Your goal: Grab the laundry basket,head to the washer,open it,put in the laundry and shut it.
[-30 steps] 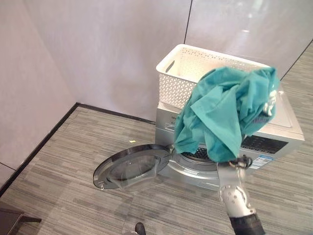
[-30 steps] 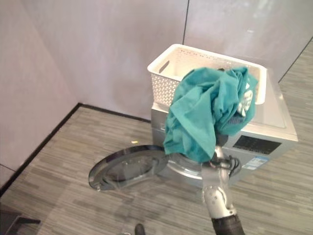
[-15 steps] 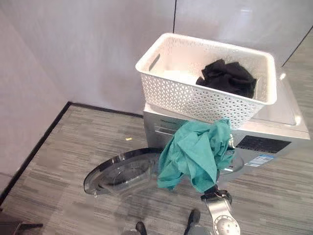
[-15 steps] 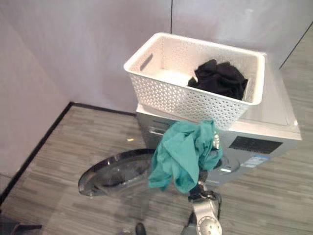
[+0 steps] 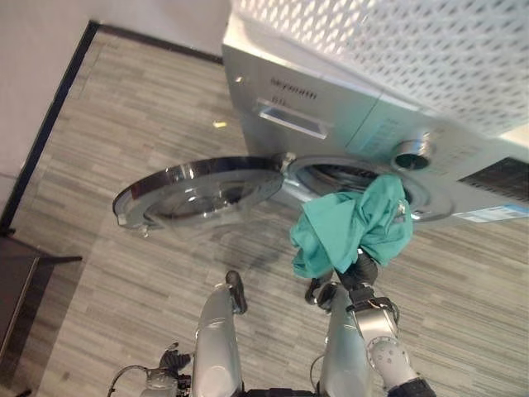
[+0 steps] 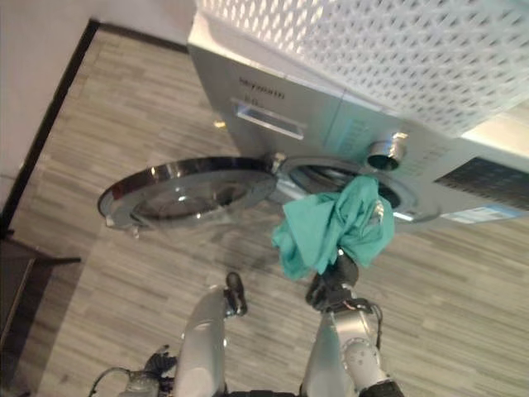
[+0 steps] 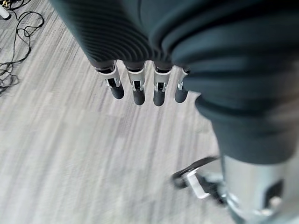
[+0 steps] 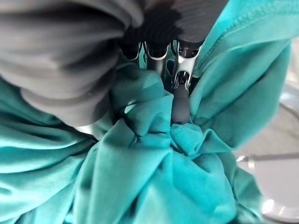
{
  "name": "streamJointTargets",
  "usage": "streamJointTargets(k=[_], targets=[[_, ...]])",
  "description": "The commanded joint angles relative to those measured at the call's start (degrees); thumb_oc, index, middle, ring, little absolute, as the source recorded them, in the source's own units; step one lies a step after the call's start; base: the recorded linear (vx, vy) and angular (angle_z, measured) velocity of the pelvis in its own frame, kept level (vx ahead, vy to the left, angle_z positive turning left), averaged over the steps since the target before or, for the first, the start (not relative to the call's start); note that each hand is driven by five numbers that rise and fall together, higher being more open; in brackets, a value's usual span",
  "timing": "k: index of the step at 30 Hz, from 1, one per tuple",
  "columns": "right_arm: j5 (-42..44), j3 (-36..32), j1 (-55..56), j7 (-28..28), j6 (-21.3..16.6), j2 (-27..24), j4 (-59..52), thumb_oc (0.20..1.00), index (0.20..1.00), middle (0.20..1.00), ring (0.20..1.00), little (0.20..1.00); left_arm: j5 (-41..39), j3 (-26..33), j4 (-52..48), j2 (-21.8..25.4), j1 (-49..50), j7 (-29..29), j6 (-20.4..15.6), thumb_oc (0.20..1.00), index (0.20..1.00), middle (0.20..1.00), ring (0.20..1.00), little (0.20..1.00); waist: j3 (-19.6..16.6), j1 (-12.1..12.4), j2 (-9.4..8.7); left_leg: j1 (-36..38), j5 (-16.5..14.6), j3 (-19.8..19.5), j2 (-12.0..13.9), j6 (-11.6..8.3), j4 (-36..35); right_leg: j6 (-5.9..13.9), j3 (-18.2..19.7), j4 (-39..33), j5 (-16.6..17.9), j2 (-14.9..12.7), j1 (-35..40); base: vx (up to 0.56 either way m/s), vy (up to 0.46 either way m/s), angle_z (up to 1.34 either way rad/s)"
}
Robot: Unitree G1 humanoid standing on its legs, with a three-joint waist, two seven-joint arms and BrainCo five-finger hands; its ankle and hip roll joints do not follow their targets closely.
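the right hand (image 8: 180, 88) is curled into the teal garment (image 5: 351, 223), bunched at the washer (image 5: 331, 107) opening's 6 o'clock rim. its door (image 5: 198, 190) swings out toward 9 o'clock. the left hand (image 7: 140, 84) hangs slack-fingered, holding nothing.

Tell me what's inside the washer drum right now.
The washer has its door swung open. The drum opening shows dark ribbed metal, nothing visibly inside. The teal garment, gripped by the right hand, hangs before the opening, covering part of it.
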Motion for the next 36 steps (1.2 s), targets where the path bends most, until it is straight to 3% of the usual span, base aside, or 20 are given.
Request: streamJointTargets(k=[1, 10, 12, 14, 15, 18, 19, 20, 22, 24, 30, 33, 34, 36], targets=[[1.4, -0.7, -0.6, -0.8, -3.9, 1.4, -2.8, 0.2, 0.2, 0.2, 0.2, 0.2, -2.5, -3.2, -1.1, -0.7, 3.7, 0.5, -0.7, 1.0, 1.0, 1.0, 1.0, 1.0, -3.4, 0.6, 0.85, -0.8, -1.6, 1.4, 0.6, -0.44, 3.9, 4.86, 3.5, 0.2, 2.8, -0.7, -1.0, -0.02, -0.008, 0.05], [1.9, -8.0, -16.6, -8.3, -12.5, 4.1, 7.3, 0.2, 0.2, 0.2, 0.2, 0.2, -4.4, -7.7, -3.3, -0.2, 3.0, 0.8, -1.4, 1.0, 1.0, 1.0, 1.0, 1.0, -2.6, 2.6, 3.62, -9.2, -2.9, 0.3, 1.0, -0.01, 8.0, 4.03, 5.8, 4.4, 0.6, -0.2, -10.3, 0.0, -0.023, -0.07], [2.3, -11.1, -22.0, -9.7, -14.6, 3.8, 10.2, 0.2, 0.2, 0.2, 0.2, 0.2, -5.5, -8.9, -4.5, 0.1, 2.8, 0.7, -1.8, 1.0, 1.0, 1.0, 1.0, 1.0, -2.7, 3.2, 4.59, -11.3, -3.2, -0.5, 0.8, 0.15, 8.7, 3.7, 6.4, 5.3, -0.1, 0.1, -12.5, 0.03, -0.042, -0.02], [2.4, -17.0, -35.1, -13.2, -17.3, -0.3, 19.4, 0.2, 0.2, 0.2, 0.2, 0.2, -7.5, -11.4, -6.4, 0.9, 3.6, 0.3, -2.5, 1.0, 1.0, 1.0, 1.0, 1.0, -3.5, 4.7, 6.26, -13.7, -3.4, -1.2, 0.4, 0.1, 9.6, 3.43, 6.9, 6.5, -0.8, 0.4, -15.2, 0.06, -0.042, 0.0], [2.6, -17.2, -35.8, -13.0, -17.2, -0.6, 20.1, 0.2, 0.2, 0.2, 0.2, 0.2, -7.5, -11.4, -6.4, 0.9, 3.3, 0.4, -2.4, 1.0, 1.0, 1.0, 1.0, 1.0, -3.4, 4.8, 6.32, -13.9, -3.4, -1.2, 0.4, 0.09, 9.7, 3.41, 6.9, 6.6, -0.9, 0.4, -15.4, 0.04, -0.024, 0.02], [0.4, -18.6, -51.7, -17.3, -15.1, -10.3, 37.5, 0.2, 0.2, 0.2, 0.2, 0.2, -8.6, -13.9, -6.7, 2.4, 3.7, -0.7, -2.6, 1.0, 1.0, 1.0, 1.0, 1.0, -4.5, 6.7, 7.41, -15.7, -3.7, -1.8, 0.2, -0.05, 10.6, 3.37, 7.3, 7.6, -1.3, 0.3, -17.5, 0.01, -0.013, 0.02], [0.7, -18.6, -53.1, -16.9, -14.8, -11.0, 39.0, 0.2, 0.2, 0.2, 0.2, 0.2, -8.7, -14.0, -6.7, 2.3, 3.3, -0.7, -2.6, 1.0, 1.0, 1.0, 1.0, 1.0, -4.3, 6.9, 7.6, -16.0, -3.7, -1.8, 0.2, -0.06, 10.7, 3.36, 7.3, 7.8, -1.4, 0.3, -17.8, 0.03, -0.024, 0.05], [-1.0, -18.0, -63.2, -18.3, -11.5, -17.6, 50.6, 0.2, 0.2, 0.2, 0.2, 0.2, -9.2, -15.3, -7.2, 3.1, 2.8, -1.0, -2.7, 1.0, 1.0, 1.0, 1.0, 1.0, -5.0, 8.5, 8.32, -17.3, -4.0, -2.3, 0.1, -0.15, 11.5, 3.47, 7.4, 8.5, -1.5, 0.2, -19.4, 0.03, -0.036, 0.08], [-2.7, -14.4, -72.0, -17.8, -8.4, -24.9, 58.3, 0.2, 0.2, 0.2, 0.2, 0.2, -9.8, -16.0, -8.2, 4.2, 2.5, -1.0, -3.1, 1.0, 1.0, 1.0, 1.0, 1.0, -5.8, 10.2, 8.96, -19.1, -4.1, -2.7, -0.2, -0.15, 12.4, 3.66, 7.3, 9.4, -1.7, -0.1, -21.0, 0.02, -0.047, 0.1], [-4.0, -10.3, -79.2, -16.7, -7.9, -30.5, 57.5, 0.2, 0.2, 0.2, 0.2, 0.2, -9.8, -16.5, -9.1, 5.4, 3.0, -1.0, -3.3, 1.0, 1.0, 1.0, 1.0, 1.0, -6.5, 11.4, 9.07, -21.0, -4.0, -3.1, -0.4, -0.33, 12.9, 3.92, 7.2, 10.1, -2.0, -0.6, -22.9, 0.02, -0.053, 0.16], [-6.7, -5.3, -84.8, -18.9, -10.2, -33.8, 51.3, 0.2, 0.2, 0.2, 0.2, 0.2, -12.3, -16.4, -10.7, 5.7, 3.2, -0.5, -3.4, 1.0, 1.0, 1.0, 1.0, 1.0, -6.3, 10.7, 8.93, -24.5, -3.8, -3.5, -0.8, -0.74, 13.9, 3.75, 8.4, 12.5, -2.8, -1.5, -26.6, 0.02, -0.032, 0.09], [-8.2, -4.9, -83.5, -18.5, -8.5, -33.9, 55.7, 0.2, 0.2, 0.2, 0.2, 0.2, -13.2, -17.3, -11.6, 5.5, 3.1, -0.6, -3.8, 1.0, 1.0, 1.0, 1.0, 1.0, -6.2, 10.2, 8.7, -26.0, -3.5, -3.8, -1.3, -0.93, 14.4, 3.35, 8.9, 13.8, -3.1, -2.0, -28.2, 0.01, -0.019, 0.1], [-9.3, -4.7, -82.6, -18.5, -7.0, -33.9, 58.9, 1.0, 1.0, 1.0, 1.0, 1.0, -13.0, -17.5, -11.7, 5.5, 2.8, -0.6, -3.8, 1.0, 1.0, 1.0, 1.0, 1.0, -6.1, 10.2, 8.68, -26.2, -3.4, -3.9, -1.4, -0.92, 14.5, 3.24, 8.9, 13.8, -3.1, -1.9, -28.4, 0.0, -0.005, 0.18], [-9.6, -5.0, -81.3, -17.3, -4.8, -33.1, 63.6, 1.0, 1.0, 1.0, 1.0, 1.0, -13.0, -17.7, -11.7, 5.4, 2.7, -0.6, -3.8, 1.0, 1.0, 1.0, 1.0, 1.0, -6.1, 10.3, 8.77, -26.5, -3.2, -3.9, -1.4, -0.96, 14.3, 3.29, 9.0, 13.7, -3.0, -2.0, -28.8, 0.0, 0.005, 0.09]])
